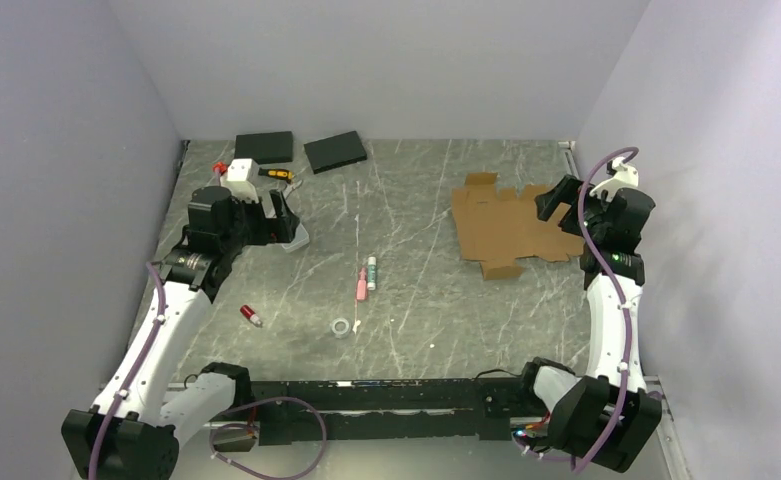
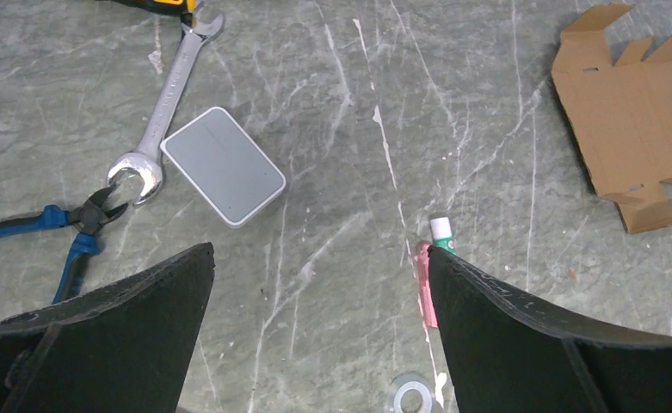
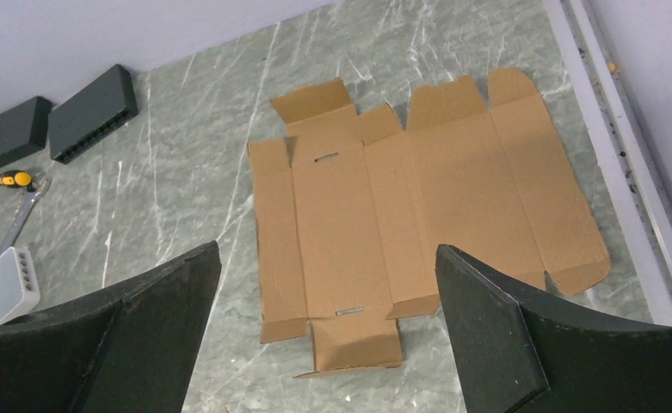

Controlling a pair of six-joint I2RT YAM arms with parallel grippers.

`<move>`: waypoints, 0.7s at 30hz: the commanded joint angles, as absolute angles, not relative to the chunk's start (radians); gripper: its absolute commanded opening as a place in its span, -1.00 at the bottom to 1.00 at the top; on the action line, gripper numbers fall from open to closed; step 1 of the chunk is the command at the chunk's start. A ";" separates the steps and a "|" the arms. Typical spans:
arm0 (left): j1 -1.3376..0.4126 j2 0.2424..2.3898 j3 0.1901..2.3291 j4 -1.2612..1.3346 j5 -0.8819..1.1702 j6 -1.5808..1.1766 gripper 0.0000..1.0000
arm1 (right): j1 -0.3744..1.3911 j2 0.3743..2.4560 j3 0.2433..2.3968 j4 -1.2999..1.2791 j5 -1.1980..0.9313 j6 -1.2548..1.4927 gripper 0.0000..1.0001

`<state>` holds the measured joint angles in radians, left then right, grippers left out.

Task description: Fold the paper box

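Note:
The paper box is a flat, unfolded brown cardboard sheet with flaps, lying on the right half of the marble table. In the right wrist view the paper box spreads out below and ahead of my right gripper, which hovers over its near edge, open and holding nothing. One end flap curls up slightly. My left gripper is open over bare table on the left side, well away from the box. In the top view the left gripper and right gripper stand far apart.
Two black slabs lie at the back. A wrench, a grey-white device and blue pliers sit at the left. A pink pen, a glue stick and a tape ring lie mid-table, and a red item lies at the front left.

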<state>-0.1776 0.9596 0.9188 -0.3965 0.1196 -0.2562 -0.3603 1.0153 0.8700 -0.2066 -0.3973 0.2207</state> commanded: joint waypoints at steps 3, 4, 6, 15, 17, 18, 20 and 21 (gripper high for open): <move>-0.178 0.962 0.968 -0.359 0.207 -0.259 0.98 | -0.362 1.011 0.894 -0.158 -0.407 0.251 1.00; -0.178 0.963 0.969 -0.361 0.216 -0.261 0.98 | -0.363 1.012 0.890 -0.154 -0.417 0.247 1.00; -0.177 0.967 0.971 -0.359 0.236 -0.265 0.98 | -0.363 1.018 0.884 -0.152 -0.450 0.233 1.00; -0.160 0.965 0.966 -0.352 0.304 -0.271 0.98 | -0.302 1.039 0.832 -0.201 -0.829 -0.204 0.99; -0.156 0.977 0.967 -0.347 0.340 -0.275 0.98 | -0.254 1.066 0.856 -0.284 -0.838 -0.307 1.00; -0.153 0.988 0.969 -0.347 0.368 -0.278 0.98 | -0.226 1.083 0.871 -0.334 -0.840 -0.368 0.99; -0.146 1.006 0.976 -0.348 0.404 -0.285 0.98 | -0.164 1.115 0.894 -0.387 -0.803 -0.435 0.99; -0.143 1.016 0.980 -0.350 0.418 -0.288 0.98 | -0.132 1.131 0.907 -0.401 -0.770 -0.454 0.99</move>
<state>-0.1558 0.9848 0.9382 -0.3813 0.3168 -0.2760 -0.2237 1.0851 0.8383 -0.2836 -0.7479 -0.2234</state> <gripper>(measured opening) 0.989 0.997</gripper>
